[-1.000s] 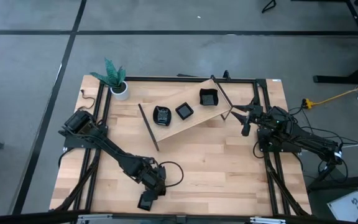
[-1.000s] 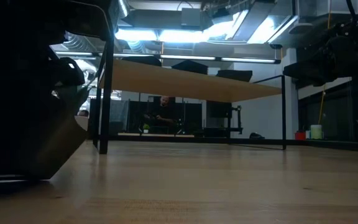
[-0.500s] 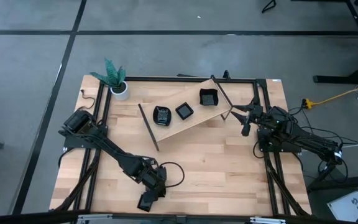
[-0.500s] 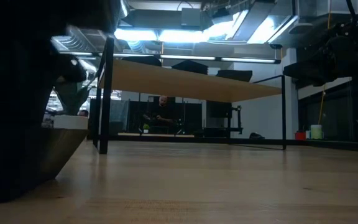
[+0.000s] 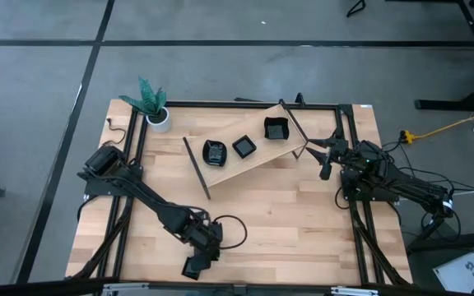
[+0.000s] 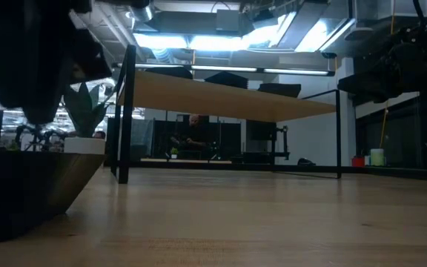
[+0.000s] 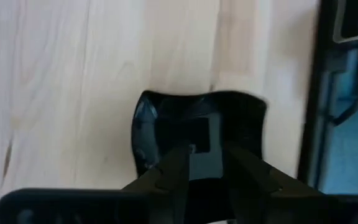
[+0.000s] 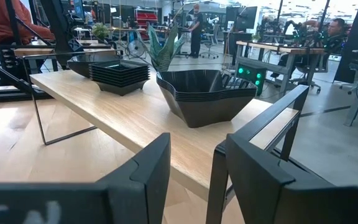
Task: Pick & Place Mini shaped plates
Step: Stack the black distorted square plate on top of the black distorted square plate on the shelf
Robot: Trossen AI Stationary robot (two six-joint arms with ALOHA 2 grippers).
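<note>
a black dish (image 6: 28,189) is sitting on the pale wooden tabletop (image 6: 258,222) at the left edge, its slanted wall facing the camera. a dark arm part (image 6: 28,52) is hanging above it, apart from its rim. behind the dish a white pot (image 6: 84,145) with a green plant (image 6: 86,110) is showing. a raised wooden shelf (image 6: 228,98) on thin black legs is spanning the middle, with dark dishes (image 6: 232,78) sitting on top. a second dark arm (image 6: 399,63) is hanging at the right. far back, a person (image 6: 193,137) is sitting in the room.

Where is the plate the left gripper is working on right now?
In the high view the plate lies at the table's near edge, left of centre, just past the left gripper, far from the shelf.
</note>
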